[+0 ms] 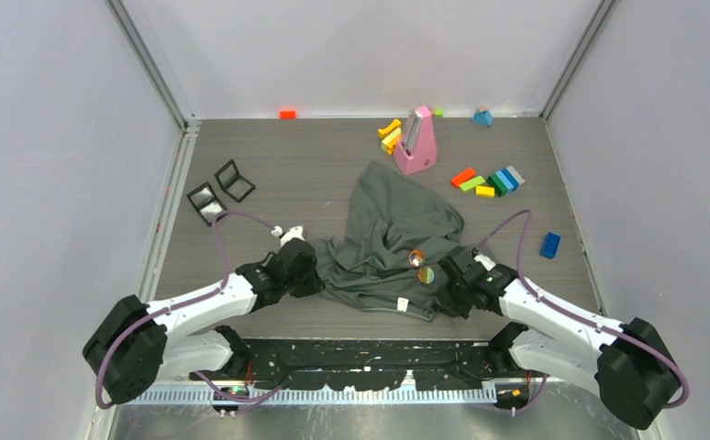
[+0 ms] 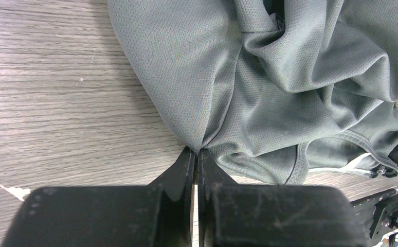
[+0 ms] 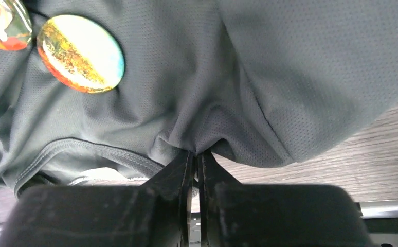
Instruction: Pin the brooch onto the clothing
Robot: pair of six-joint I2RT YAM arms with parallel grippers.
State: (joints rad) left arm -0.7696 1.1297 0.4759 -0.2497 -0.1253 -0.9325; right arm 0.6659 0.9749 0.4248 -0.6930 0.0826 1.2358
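The clothing [image 1: 393,240], a dark grey T-shirt, lies crumpled in the middle of the table. A round orange, yellow and light-blue brooch [image 3: 81,54] lies on its fabric [image 3: 269,67], and a second round badge [image 3: 1,23] sits right beside it at the frame's corner. Both show in the top view, the brooch [image 1: 426,274] and the second badge [image 1: 416,258], near the shirt's right side. My left gripper [image 2: 197,150] is shut on a pinch of the shirt's [image 2: 269,92] left edge. My right gripper [image 3: 197,153] is shut on a fold at the shirt's right side, just below the brooch.
A pink stand [image 1: 416,142] is at the back with yellow blocks [image 1: 390,136] beside it. A row of coloured blocks [image 1: 489,181], a blue block [image 1: 550,245] and an orange block [image 1: 287,114] lie around. Two black square frames [image 1: 220,191] sit at the left.
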